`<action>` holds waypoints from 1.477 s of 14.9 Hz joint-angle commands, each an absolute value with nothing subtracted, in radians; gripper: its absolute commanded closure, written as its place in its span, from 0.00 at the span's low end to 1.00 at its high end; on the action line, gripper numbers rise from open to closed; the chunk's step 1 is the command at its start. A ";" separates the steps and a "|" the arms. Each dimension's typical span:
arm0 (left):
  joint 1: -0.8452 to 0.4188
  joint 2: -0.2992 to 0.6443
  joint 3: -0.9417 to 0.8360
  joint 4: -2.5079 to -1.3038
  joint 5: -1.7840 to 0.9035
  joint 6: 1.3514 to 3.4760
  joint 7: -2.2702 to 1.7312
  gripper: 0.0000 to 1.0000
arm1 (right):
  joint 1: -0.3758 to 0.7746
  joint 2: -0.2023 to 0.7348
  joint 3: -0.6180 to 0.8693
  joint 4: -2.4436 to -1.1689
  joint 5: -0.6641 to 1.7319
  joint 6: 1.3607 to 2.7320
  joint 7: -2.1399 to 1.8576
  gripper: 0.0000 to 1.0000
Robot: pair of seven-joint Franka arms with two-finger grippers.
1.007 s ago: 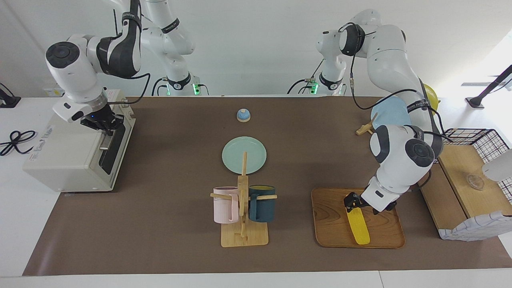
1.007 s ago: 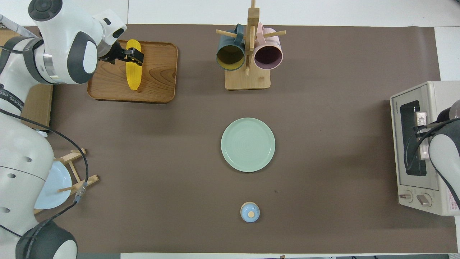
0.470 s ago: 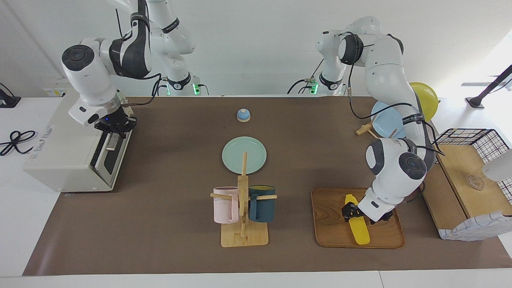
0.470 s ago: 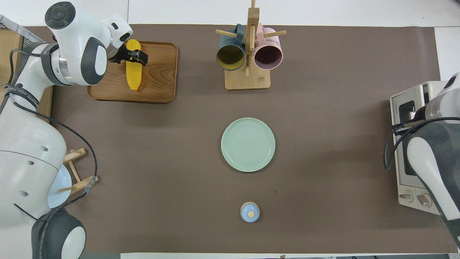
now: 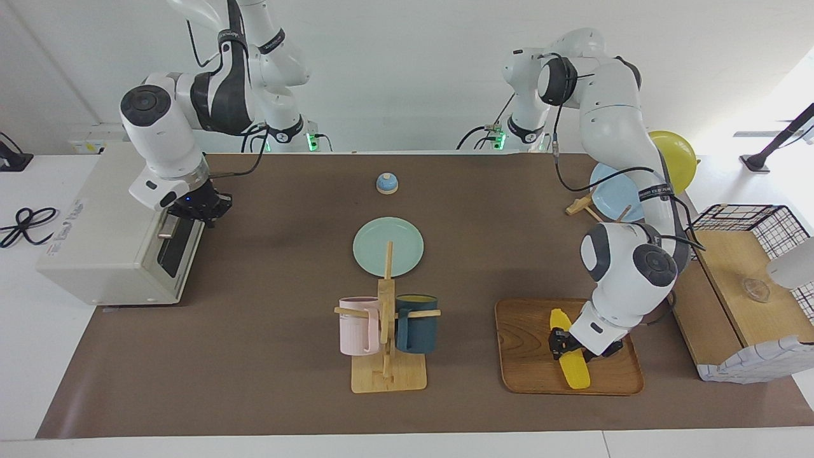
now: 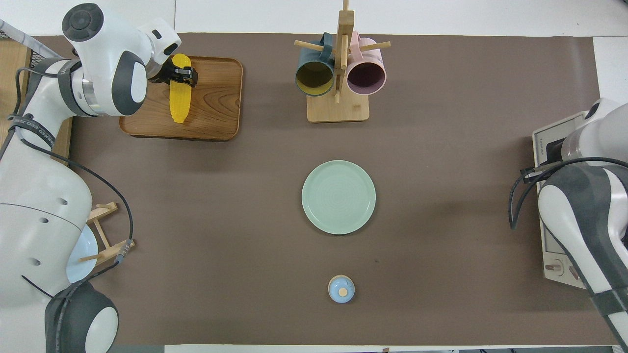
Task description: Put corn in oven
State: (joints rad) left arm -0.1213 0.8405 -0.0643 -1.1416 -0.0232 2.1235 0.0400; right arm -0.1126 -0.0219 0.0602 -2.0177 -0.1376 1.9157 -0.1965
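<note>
Presently the corn (image 5: 571, 353) (image 6: 178, 89) lies on the wooden tray (image 5: 525, 356) (image 6: 216, 104) at the left arm's end of the counter (image 5: 267, 356), with the left pincer (image 5: 562, 340) (image 6: 183, 75) closing around its upper part. The oven (image 5: 108, 245) (image 6: 552, 147) sits at the right arm's end, its door partly open; the right pincer (image 5: 194, 213) hangs at the door's top edge, its opening impossible to tell.
</note>
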 commanded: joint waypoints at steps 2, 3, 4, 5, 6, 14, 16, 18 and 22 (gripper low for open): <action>-0.126 0.862 -0.049 -1.109 -0.025 2.109 0.051 1.00 | -0.133 -0.035 0.069 -1.982 -0.140 1.847 -0.199 1.00; -0.126 0.858 -0.046 -1.109 -0.026 2.099 0.049 1.00 | -0.133 -0.040 0.068 -1.974 -0.143 1.835 -0.199 1.00; -0.126 0.845 -0.046 -1.109 -0.032 2.070 0.048 1.00 | -0.140 -0.043 0.066 -1.974 -0.147 1.833 -0.205 1.00; -0.127 0.816 -0.048 -1.109 -0.037 2.022 0.048 1.00 | -0.147 -0.043 0.061 -1.976 -0.167 1.838 -0.224 1.00; -0.126 0.771 -0.051 -1.115 -0.038 1.973 0.045 1.00 | -0.167 -0.043 0.060 -1.976 -0.181 1.845 -0.248 1.00; -0.259 0.401 -0.051 -1.428 -0.083 1.864 -0.173 1.00 | -0.235 -0.049 0.058 -1.988 -0.195 1.838 -0.301 1.00; -0.331 0.321 -0.052 -1.547 -0.083 1.877 -0.231 1.00 | -0.239 -0.051 0.058 -1.996 -0.195 1.845 -0.304 1.00; -0.411 0.272 -0.054 -1.649 -0.084 1.926 -0.311 1.00 | -0.256 -0.069 0.058 -2.046 -0.193 1.868 -0.304 1.00; -0.544 0.203 -0.055 -1.840 -0.087 2.147 -0.452 1.00 | -0.255 -0.078 0.060 -2.072 -0.187 1.898 -0.302 1.00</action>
